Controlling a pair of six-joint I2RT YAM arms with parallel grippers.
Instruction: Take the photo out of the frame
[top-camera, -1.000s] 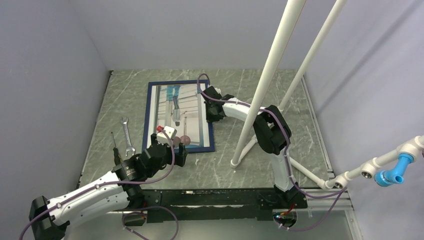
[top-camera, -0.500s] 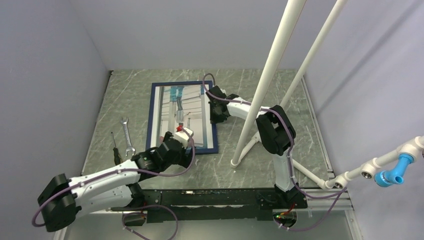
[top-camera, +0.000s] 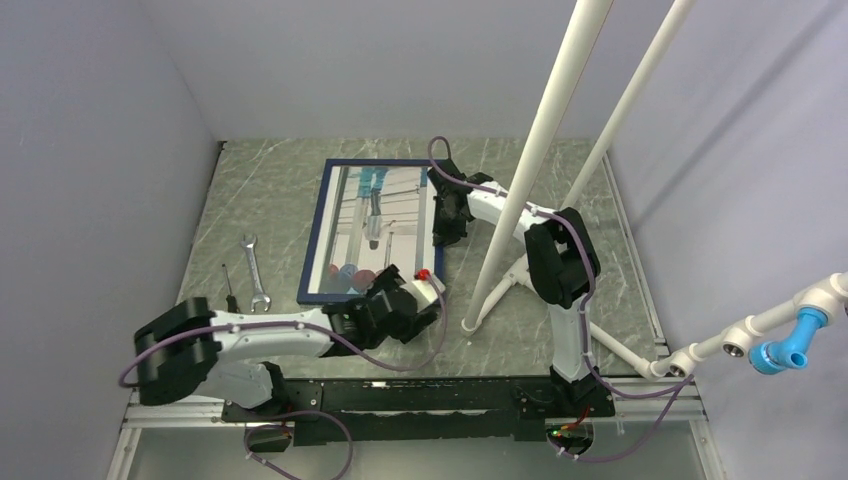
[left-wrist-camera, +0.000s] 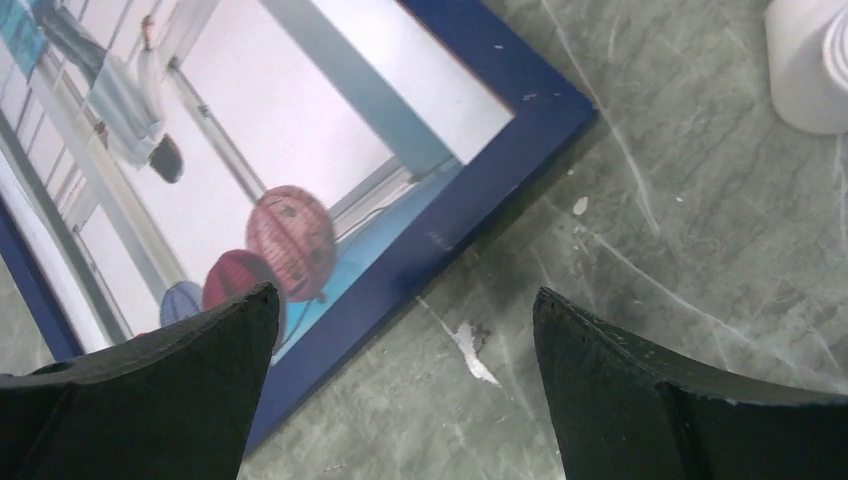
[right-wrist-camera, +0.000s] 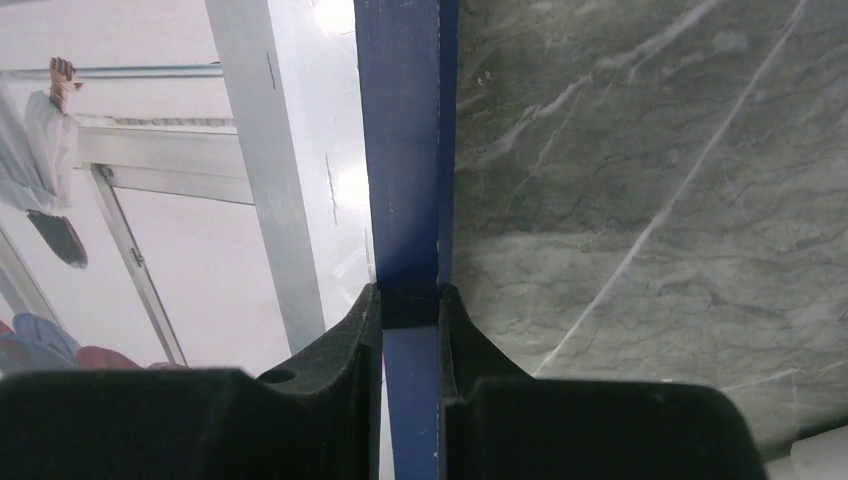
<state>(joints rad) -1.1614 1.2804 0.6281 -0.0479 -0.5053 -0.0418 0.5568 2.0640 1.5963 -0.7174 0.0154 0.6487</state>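
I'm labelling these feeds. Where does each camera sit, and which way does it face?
Top external: above and behind the bases, looking down on table, both arms and frame.
Left wrist: on the left arm, looking down past the open left gripper at the frame's corner.
Right wrist: on the right arm, looking along the frame rail the right gripper pinches.
Shared: all show frame and photo.

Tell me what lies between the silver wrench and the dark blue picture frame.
Nothing but bare grey-green marbled tabletop lies between the silver wrench and the dark blue picture frame. The top external view shows this.
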